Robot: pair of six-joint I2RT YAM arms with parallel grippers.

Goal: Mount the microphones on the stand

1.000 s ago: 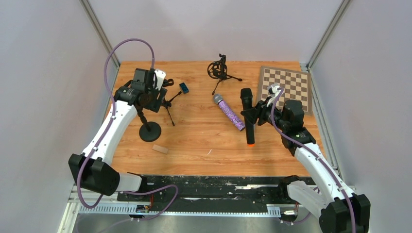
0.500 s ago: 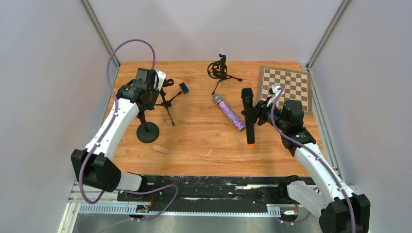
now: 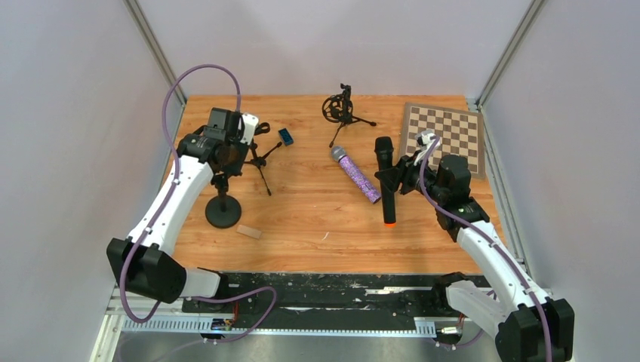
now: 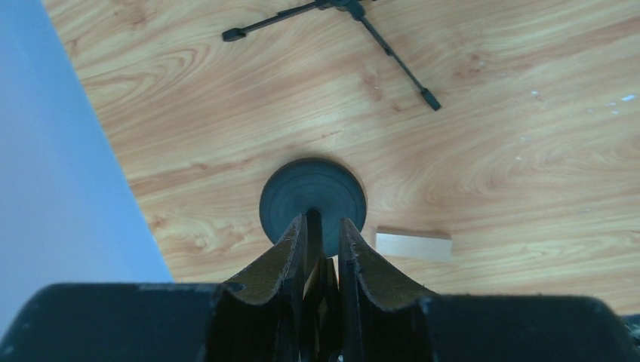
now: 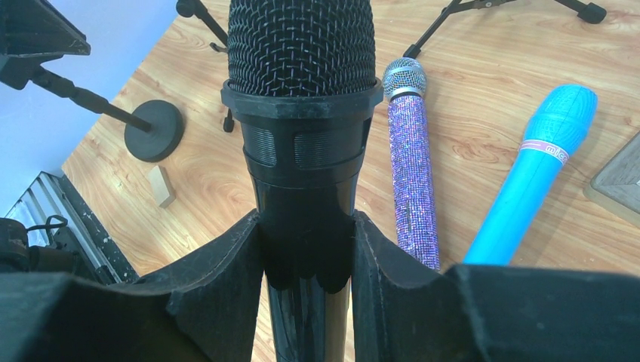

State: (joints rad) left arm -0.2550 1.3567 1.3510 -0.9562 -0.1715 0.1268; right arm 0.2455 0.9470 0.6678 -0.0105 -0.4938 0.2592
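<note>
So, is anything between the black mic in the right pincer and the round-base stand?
Yes: the purple glitter microphone lies on the table between the black microphone and the round-base stand, which the left pincer grips. A small tripod also stands near that path.

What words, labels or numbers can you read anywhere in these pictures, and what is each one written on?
"mic": the start of a word on the pale band of the blue microphone, right wrist view; the rest curves out of sight.
The small blue object: too small to read.
No text shows on the black microphone, the purple microphone, the chessboard or the round-base stand.
</note>
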